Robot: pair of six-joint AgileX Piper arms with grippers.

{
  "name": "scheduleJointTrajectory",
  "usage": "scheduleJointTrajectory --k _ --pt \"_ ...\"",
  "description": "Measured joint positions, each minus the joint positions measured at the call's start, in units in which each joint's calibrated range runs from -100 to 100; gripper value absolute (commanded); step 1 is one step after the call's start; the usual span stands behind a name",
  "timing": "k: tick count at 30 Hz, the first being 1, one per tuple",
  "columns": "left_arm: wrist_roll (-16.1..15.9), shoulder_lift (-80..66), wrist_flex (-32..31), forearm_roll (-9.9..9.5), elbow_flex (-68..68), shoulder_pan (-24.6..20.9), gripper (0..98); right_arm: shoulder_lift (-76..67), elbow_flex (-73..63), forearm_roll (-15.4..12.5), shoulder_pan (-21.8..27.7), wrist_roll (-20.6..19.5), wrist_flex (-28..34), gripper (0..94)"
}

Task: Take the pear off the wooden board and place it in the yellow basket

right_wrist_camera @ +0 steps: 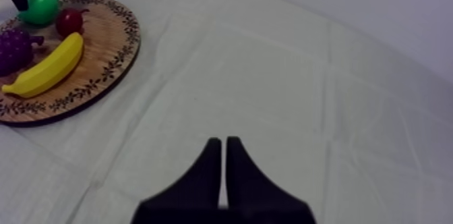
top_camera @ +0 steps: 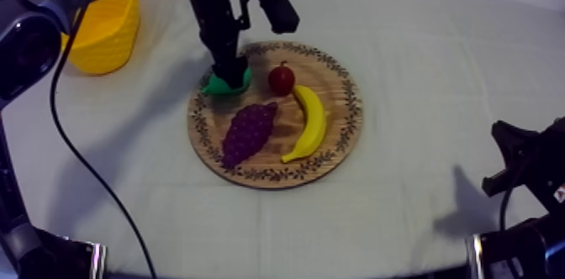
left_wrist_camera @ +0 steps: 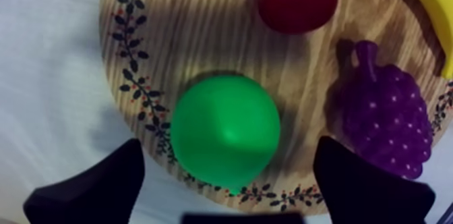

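Straddles the pear (left_wrist_camera: 226,132) with fingers (left_wrist_camera: 101,186) of left gripper (left_wrist_camera: 229,176) apart, near the wooden board (left_wrist_camera: 175,44) rim. Seems light, stiff, smooth, probably slippery; best pinched across the widest bulge. Holds right gripper (right_wrist_camera: 224,151) fingers together, well apart from yellow basket (top_camera: 105,30).

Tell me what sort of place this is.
Probably a robot test bench rather than a kitchen: a table under a plain cloth, toy fruit such as a banana and grapes on a wooden board, and the left pincer open around the pear.
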Motion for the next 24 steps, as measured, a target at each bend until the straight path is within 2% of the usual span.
scheduleJointTrajectory --k 6,10,14,24 --pt "0.2 3.9 0.2 -0.28 -1.6 -0.4 95.5 0.0 0.0 0.0 0.0 0.0 0.0 0.4" --pt "0.4 5.5 0.2 -0.28 -2.6 -0.4 92.2 0.0 0.0 0.0 0.0 0.0 0.0 0.4" --pt "0.9 6.7 0.2 -0.91 -3.7 -0.2 83.6 0.0 0.0 0.0 0.0 0.0 0.0 0.4" --pt "3.4 6.8 -1.0 -1.82 -2.5 0.4 54.1 0.0 0.0 0.0 0.0 0.0 0.0 0.4"
